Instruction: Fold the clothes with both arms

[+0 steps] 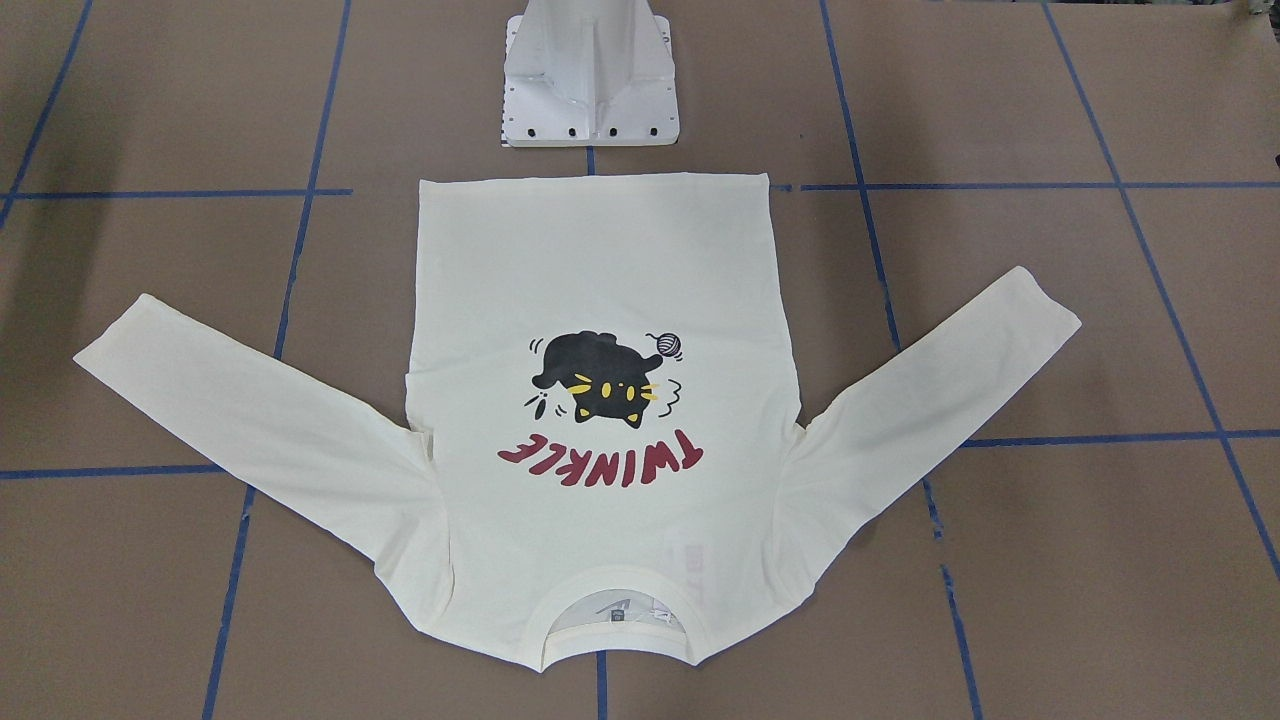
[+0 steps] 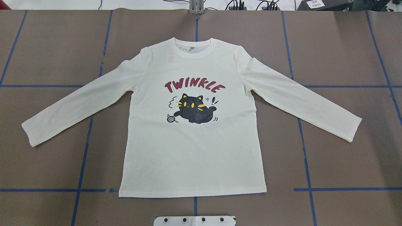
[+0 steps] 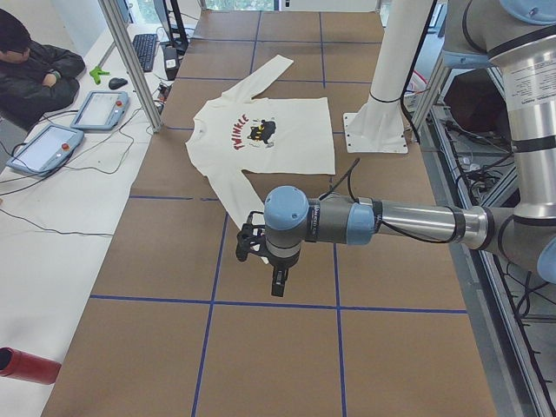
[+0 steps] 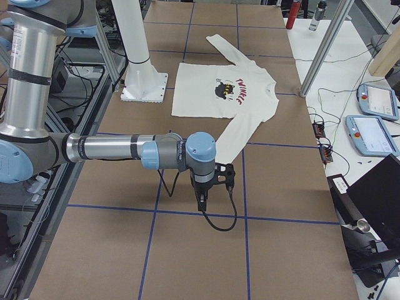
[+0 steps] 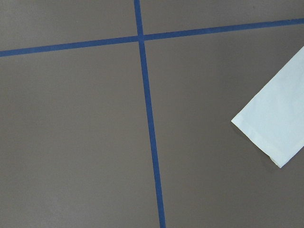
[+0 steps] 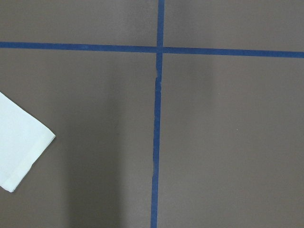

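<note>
Seeing the T-shirt [image 2: 191, 150] spread print-up across the table's [image 2: 345, 47] middle, sleeves [image 2: 78, 103] splayed toward both end edges for cuff grabs, held left claw [image 3: 277, 288] and right claw [image 4: 203, 205] near the cuffs [image 5: 275, 128], gripping nothing, gape impossible to tell.

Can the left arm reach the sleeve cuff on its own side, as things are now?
Probably yes. The left arm hangs over the table close beside that cuff, and nothing lies between them; the sleeve is flat.
</note>
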{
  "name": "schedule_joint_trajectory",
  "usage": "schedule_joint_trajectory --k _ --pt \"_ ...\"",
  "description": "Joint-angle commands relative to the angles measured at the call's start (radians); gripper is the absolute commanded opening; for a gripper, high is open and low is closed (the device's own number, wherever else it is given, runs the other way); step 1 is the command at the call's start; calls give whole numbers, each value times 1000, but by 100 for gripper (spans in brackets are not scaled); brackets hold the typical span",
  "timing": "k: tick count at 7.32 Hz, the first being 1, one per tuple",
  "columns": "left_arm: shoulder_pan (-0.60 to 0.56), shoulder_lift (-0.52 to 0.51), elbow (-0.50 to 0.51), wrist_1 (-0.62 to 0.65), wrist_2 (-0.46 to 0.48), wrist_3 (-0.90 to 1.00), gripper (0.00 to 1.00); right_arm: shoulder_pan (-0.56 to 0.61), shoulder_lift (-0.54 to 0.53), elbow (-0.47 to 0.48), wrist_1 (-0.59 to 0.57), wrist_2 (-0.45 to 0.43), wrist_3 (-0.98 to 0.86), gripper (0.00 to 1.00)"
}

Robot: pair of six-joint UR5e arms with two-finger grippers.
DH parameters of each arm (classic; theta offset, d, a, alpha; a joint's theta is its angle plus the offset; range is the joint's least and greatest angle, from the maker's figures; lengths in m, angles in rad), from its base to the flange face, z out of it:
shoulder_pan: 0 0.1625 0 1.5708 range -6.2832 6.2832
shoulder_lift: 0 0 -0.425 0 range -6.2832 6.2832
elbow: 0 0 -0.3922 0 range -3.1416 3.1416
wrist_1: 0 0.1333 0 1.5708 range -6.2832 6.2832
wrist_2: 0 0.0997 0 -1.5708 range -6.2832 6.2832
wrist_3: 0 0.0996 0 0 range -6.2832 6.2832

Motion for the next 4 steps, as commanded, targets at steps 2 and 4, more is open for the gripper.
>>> schedule_joint_trajectory --k 2,4 --pt "0 -15 -1 0 -3 0 100 -1 0 0 0 0 2 100" --pt "0 -18 -9 -58 -6 2 100 -1 0 8 2 5 3 100"
